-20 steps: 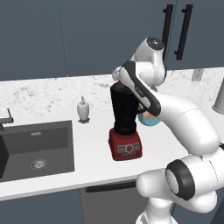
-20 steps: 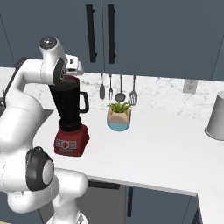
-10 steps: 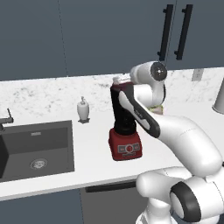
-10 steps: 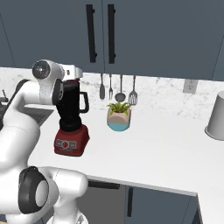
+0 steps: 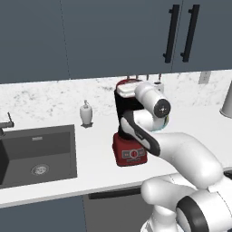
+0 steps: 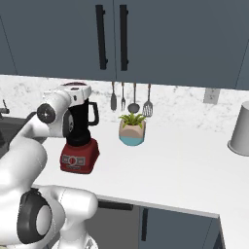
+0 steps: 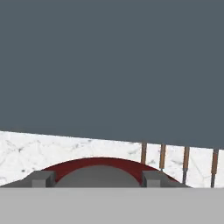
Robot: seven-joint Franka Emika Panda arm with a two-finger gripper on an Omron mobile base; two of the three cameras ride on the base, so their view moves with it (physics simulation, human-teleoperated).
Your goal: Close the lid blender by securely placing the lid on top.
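The red lid (image 6: 74, 85) sits at the top of the blender (image 6: 79, 131), at the rim of the dark jar, though whether it is fully seated cannot be told. In the hand view the lid (image 7: 100, 162) shows as a red arc with its grey knob rising in the middle. The gripper (image 7: 96, 178) is at the lid, and its two fingertips (image 7: 42, 178) stand apart on either side of the knob, close against it; it cannot be told whether they grip it. The blender (image 5: 129, 136) stands on the white counter (image 6: 185, 160) on its red base, handle toward the plant pot (image 6: 132, 131). Behind the pot, utensils (image 6: 130, 99) hang on the marbled wall. A soap dispenser (image 5: 86, 113) stands beside the sink (image 5: 34, 154), left of the blender. A grey canister (image 6: 240, 129) stands far right.
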